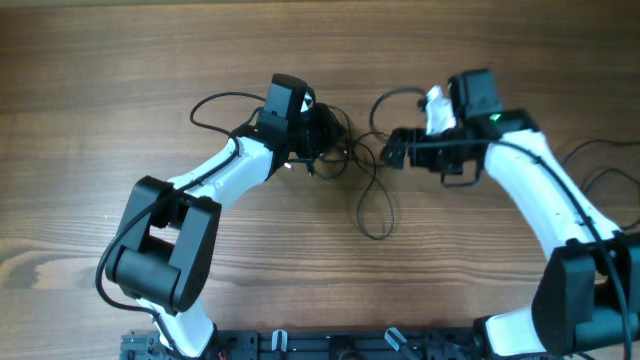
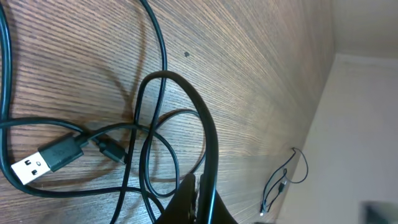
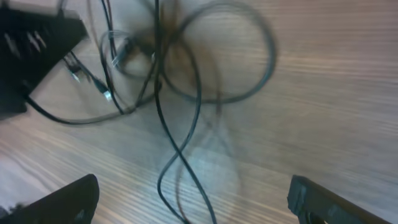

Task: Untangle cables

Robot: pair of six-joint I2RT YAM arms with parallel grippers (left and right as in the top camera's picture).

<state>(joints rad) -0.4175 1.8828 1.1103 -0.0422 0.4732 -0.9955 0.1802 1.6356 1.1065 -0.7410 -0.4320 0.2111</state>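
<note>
The cables (image 1: 347, 152) lie in a loose black tangle near the middle of the table (image 1: 120, 60), in the gap between my two arms. One long loop hangs down from the knot toward the near edge. From the left wrist camera I see several thin cords (image 2: 163, 74) crossing over each other on the wood, with a USB plug (image 2: 34, 165) lying flat at the lower left and a smaller plug end (image 2: 109, 149) just beside it inside the crossing. The left gripper (image 1: 318, 148) sits at the left side of the knot with its fingers clenched. In the wrist view, a thicker arch of cord runs straight down into the pinched fingertips (image 2: 186, 196) at the bottom edge, so I read it as grasping one of the cables. The right gripper (image 1: 392, 150) is at the right side of the tangle, facing the left one, with its jaws spread wide. Its wrist view is blurred, but both fingers (image 3: 323, 202) stand far apart at the bottom corners, with the crossed cords (image 3: 186, 93) lying on the table between and beyond them, none of them pinched.
</note>
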